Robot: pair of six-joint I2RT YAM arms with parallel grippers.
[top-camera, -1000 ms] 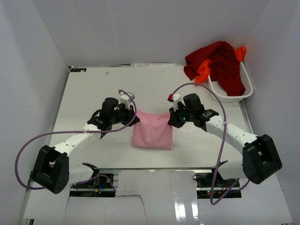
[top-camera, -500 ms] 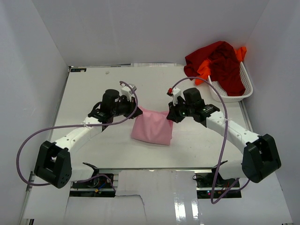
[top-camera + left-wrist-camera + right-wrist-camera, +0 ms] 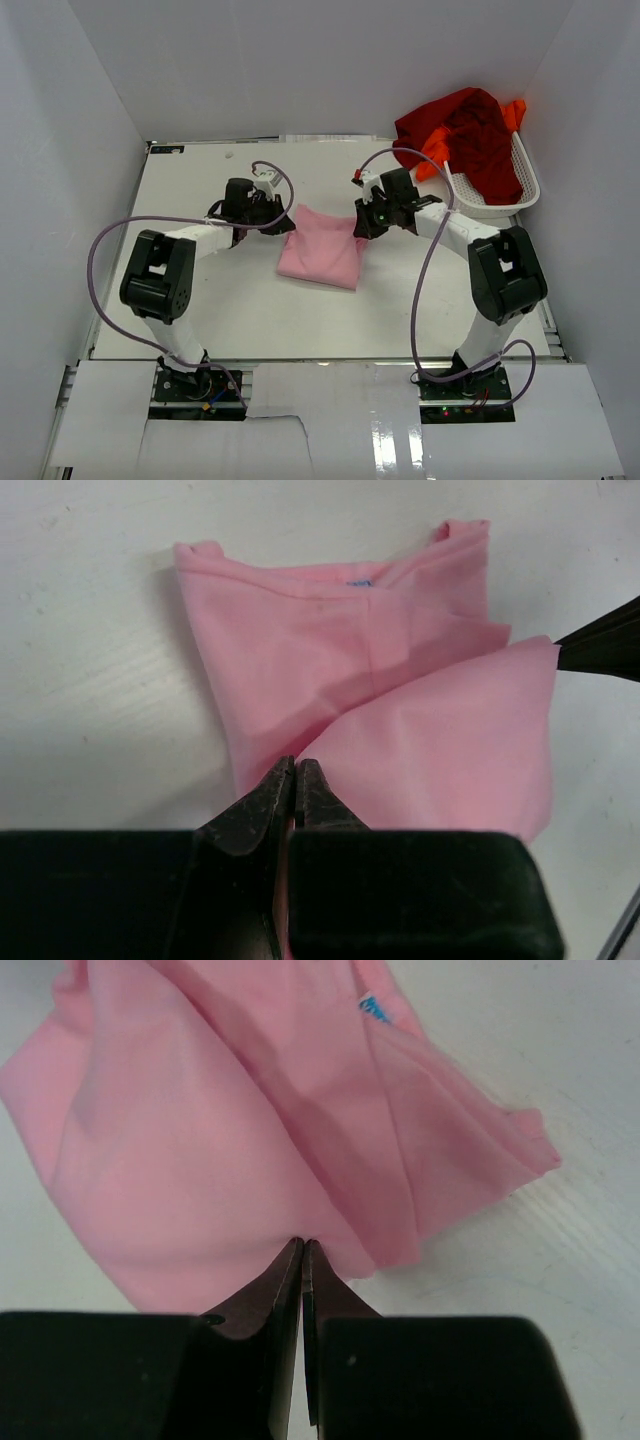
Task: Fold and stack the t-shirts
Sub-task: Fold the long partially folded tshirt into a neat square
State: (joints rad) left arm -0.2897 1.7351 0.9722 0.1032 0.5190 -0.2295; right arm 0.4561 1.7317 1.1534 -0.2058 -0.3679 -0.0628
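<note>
The light pink t-shirt [image 3: 322,250] lies partly folded in the middle of the table, its neck label showing in the wrist views. My left gripper [image 3: 288,222] is shut on the shirt's far left corner, with pink cloth [image 3: 400,710] pinched between the fingertips [image 3: 295,765]. My right gripper [image 3: 358,225] is shut on the far right corner of the same shirt [image 3: 220,1140], its tips [image 3: 302,1245] biting the fold. The dark red t-shirt [image 3: 470,130] and the bright orange t-shirt [image 3: 436,150] are heaped together at the back right.
A white mesh basket [image 3: 500,205] at the back right holds the red and orange heap, which spills over its far rim. White walls close in the table on three sides. Purple cables arc over both arms.
Both grippers have moved toward the far side of the table, carrying the pink shirt's held edge with them. The shirt now lies farther back and slightly skewed.
</note>
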